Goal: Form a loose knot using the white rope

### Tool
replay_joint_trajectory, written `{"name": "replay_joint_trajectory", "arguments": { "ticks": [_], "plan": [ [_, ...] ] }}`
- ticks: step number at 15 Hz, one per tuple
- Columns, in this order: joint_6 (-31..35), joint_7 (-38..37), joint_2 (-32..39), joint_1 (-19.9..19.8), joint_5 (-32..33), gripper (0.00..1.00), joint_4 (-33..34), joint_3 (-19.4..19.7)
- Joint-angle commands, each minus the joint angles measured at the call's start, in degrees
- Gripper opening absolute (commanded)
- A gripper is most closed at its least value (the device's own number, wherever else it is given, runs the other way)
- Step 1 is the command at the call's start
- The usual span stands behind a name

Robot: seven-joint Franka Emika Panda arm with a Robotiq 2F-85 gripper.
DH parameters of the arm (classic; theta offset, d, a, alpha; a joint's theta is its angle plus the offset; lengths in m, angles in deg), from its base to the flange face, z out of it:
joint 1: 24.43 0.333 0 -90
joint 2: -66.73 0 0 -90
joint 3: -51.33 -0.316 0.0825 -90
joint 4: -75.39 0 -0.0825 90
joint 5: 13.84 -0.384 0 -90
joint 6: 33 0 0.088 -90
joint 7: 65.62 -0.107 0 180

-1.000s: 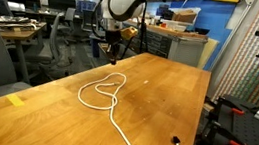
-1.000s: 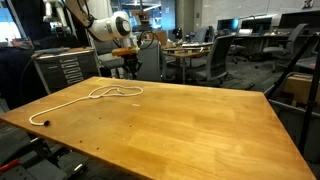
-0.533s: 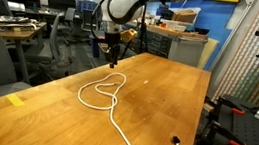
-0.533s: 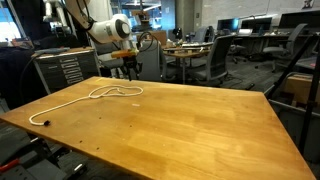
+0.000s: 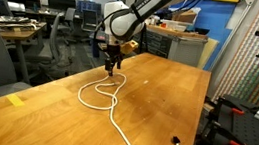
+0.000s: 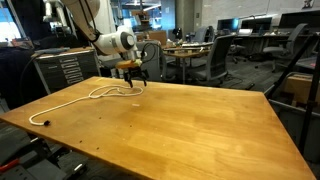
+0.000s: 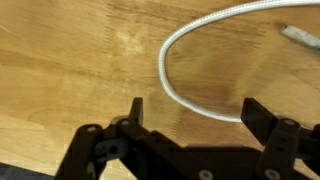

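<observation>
The white rope (image 5: 107,92) lies on the wooden table (image 5: 157,96), curled into a loop at its far end, with a long tail running to a dark tip (image 5: 175,141) near the front edge. In an exterior view the rope (image 6: 100,93) trails off to the table's left corner. My gripper (image 5: 112,66) hangs just above the loop's far end, jaws open and empty. In the wrist view the gripper (image 7: 192,112) straddles a curve of rope (image 7: 185,100), which lies between the wide-open fingers (image 7: 262,118), untouched. A rope end (image 7: 298,36) shows at the upper right.
A yellow tape patch (image 5: 16,99) marks the table's near-left corner. Office chairs (image 6: 222,62) and desks stand behind the table. A black stand with red parts (image 5: 232,121) sits beside the table's edge, next to a patterned wall (image 5: 249,48).
The gripper went from nearly shut to wide open and came down toward the loop's far end. The rope lies much as before.
</observation>
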Motion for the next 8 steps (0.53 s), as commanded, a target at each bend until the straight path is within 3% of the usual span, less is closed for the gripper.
{"name": "replay_joint_trajectory", "arguments": {
  "ticks": [1, 2, 4, 5, 8],
  "plan": [
    [3.0, -2.1, 2.5, 0.3, -0.3, 1.00, 2.4, 1.4],
    [3.5, -2.4, 2.9, 0.3, -0.4, 0.98, 2.5, 1.6],
    [3.7, -3.0, 3.3, 0.2, -0.7, 0.74, 2.6, 1.8],
    [3.3, -3.0, 3.2, 0.2, -0.8, 0.73, 2.7, 1.7],
    [3.1, -4.0, 3.0, 0.3, -1.2, 0.48, 2.8, 1.5]
  ]
}}
